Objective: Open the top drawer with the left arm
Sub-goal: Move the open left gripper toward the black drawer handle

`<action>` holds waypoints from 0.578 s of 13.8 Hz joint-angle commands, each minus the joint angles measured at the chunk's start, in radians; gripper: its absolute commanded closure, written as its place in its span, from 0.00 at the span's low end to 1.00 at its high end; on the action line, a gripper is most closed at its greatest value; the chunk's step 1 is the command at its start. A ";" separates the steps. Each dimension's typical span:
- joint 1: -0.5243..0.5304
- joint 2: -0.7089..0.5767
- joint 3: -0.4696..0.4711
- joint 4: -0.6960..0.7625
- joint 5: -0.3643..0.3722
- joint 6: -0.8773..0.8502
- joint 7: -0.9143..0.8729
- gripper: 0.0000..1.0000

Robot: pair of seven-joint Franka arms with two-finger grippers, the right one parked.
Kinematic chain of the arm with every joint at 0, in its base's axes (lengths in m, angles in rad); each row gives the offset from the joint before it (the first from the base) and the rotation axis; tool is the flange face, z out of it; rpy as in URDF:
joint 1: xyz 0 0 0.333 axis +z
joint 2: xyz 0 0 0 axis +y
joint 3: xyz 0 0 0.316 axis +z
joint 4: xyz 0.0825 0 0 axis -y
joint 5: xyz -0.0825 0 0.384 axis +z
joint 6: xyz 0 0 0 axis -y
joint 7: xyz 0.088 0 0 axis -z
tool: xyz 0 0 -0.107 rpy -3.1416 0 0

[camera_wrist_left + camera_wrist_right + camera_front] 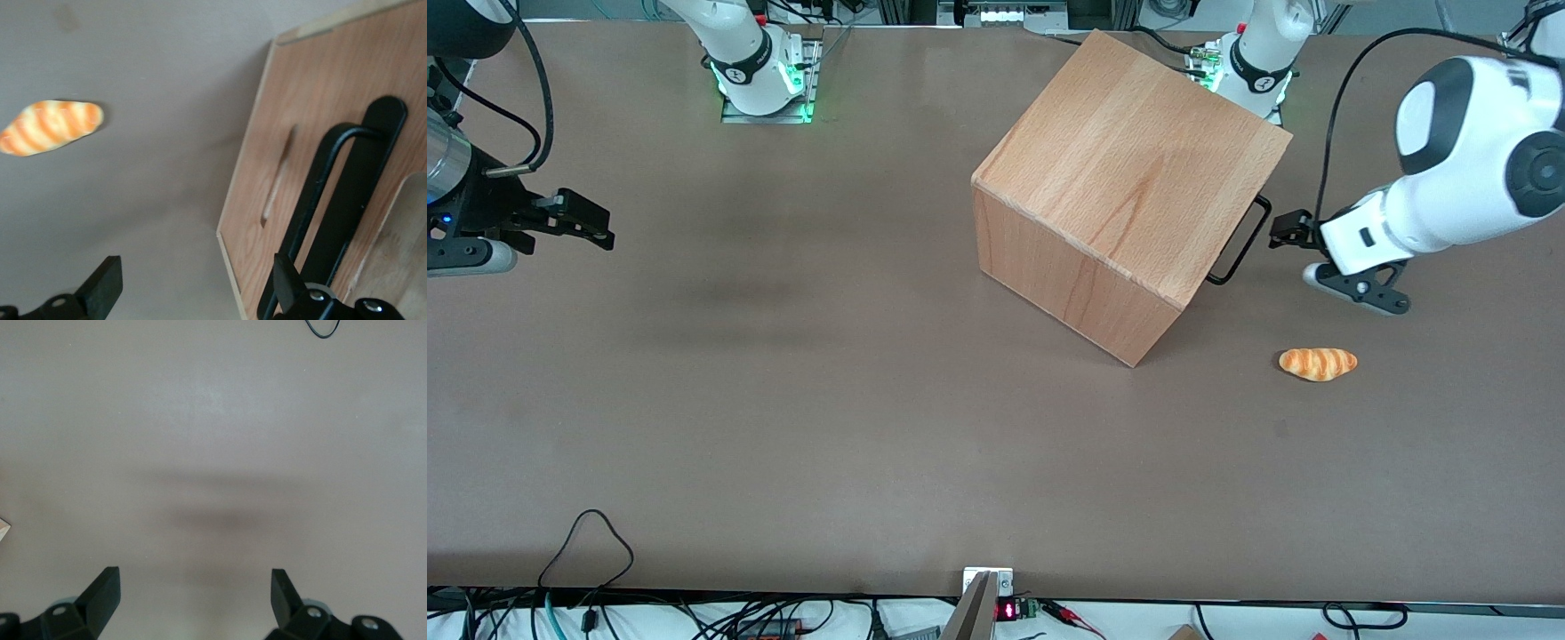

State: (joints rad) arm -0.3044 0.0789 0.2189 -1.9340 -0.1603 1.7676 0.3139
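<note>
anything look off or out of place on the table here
The wooden cabinet sits askew, turned cornerwise to the table's edges. A croissant lies alone on the bare table, nearer the front camera than the open gripper, which hovers by the black handle.

The left arm (1449,187) reaches in high from the working end of the table, wrist pointing nearly straight down. Its gripper (1285,231) hangs just beside the black handle (1240,242), fingers (103,283) spread wide apart.

I'm in a robotics lab: bolted arm bases (760,76) glowing green, loose cables (587,542) trailing off my brown desk (783,400).
</note>
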 commanded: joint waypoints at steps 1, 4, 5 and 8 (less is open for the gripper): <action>-0.002 -0.019 0.004 -0.048 -0.053 0.030 0.057 0.00; -0.002 -0.019 0.002 -0.062 -0.084 0.032 0.059 0.00; -0.002 -0.018 0.002 -0.063 -0.097 0.032 0.059 0.00; -0.005 -0.016 -0.001 -0.065 -0.107 0.032 0.059 0.00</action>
State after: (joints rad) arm -0.3043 0.0788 0.2171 -1.9790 -0.2398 1.7832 0.3451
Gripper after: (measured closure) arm 0.000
